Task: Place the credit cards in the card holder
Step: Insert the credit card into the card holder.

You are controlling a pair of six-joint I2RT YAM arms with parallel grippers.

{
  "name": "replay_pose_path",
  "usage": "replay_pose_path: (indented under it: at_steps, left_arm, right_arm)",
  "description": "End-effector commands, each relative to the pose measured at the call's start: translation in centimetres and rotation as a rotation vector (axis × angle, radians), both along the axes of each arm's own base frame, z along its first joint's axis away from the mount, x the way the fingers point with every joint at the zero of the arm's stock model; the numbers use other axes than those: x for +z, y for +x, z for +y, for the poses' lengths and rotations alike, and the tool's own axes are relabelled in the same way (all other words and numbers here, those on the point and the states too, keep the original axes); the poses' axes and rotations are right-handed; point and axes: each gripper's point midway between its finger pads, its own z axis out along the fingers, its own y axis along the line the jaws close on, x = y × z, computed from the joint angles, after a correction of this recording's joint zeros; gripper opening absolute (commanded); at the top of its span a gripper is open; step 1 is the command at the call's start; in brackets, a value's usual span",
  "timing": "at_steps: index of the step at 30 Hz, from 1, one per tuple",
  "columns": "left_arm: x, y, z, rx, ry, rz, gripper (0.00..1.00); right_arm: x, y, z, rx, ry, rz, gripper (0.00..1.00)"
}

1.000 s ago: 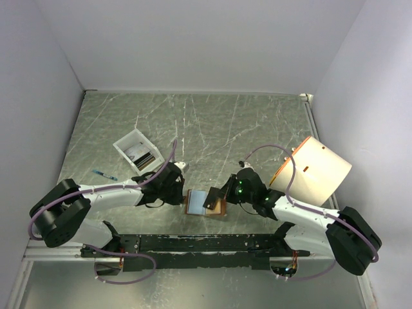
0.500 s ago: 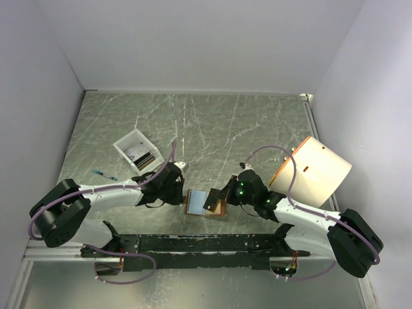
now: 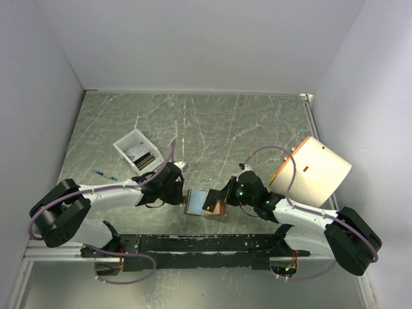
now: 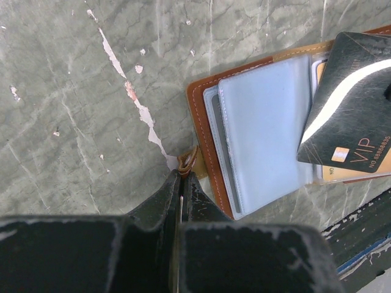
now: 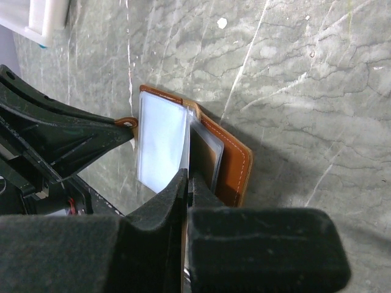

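The brown card holder (image 3: 219, 210) lies open near the table's front edge, its pale blue-grey sleeves facing up (image 4: 263, 128). My left gripper (image 4: 184, 175) is shut on the holder's small snap tab at its left edge; it also shows in the top view (image 3: 182, 194). My right gripper (image 5: 187, 178) is shut on a dark credit card (image 4: 351, 116) marked VIP, held tilted over the holder's right half, its edge at the sleeves (image 5: 162, 146). The right gripper also shows in the top view (image 3: 215, 199). More cards (image 3: 141, 154) lie in the white tray.
The white tray (image 3: 126, 143) stands at the left, behind my left arm. A large cream cylinder with an orange rim (image 3: 315, 170) lies at the right. A small blue pen (image 3: 104, 174) lies at the far left. The black base rail (image 3: 193, 243) runs along the front.
My right gripper has crept slightly left with the dark card, closer over the holder. The left gripper and the holder have stayed put.
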Motion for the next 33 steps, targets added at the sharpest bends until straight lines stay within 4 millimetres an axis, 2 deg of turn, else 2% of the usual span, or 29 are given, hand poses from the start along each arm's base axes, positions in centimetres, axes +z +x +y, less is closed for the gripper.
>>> replay_pose_path:
  at_steps: [1, 19, 33]
  left_arm:
    - [-1.2, -0.1, 0.7, 0.020, 0.046, 0.007, 0.07]
    - [-1.6, -0.1, 1.4, 0.105, 0.051, 0.027, 0.07]
    - [-1.0, -1.2, 1.7, 0.228, -0.076, 0.057, 0.07]
  right_arm:
    - [-0.8, -0.7, -0.1, 0.009, -0.004, 0.031, 0.00]
    - [-0.6, -1.8, 0.4, 0.002, 0.007, 0.073, 0.00]
    - [-0.9, -2.2, 1.2, -0.014, 0.012, 0.074, 0.00]
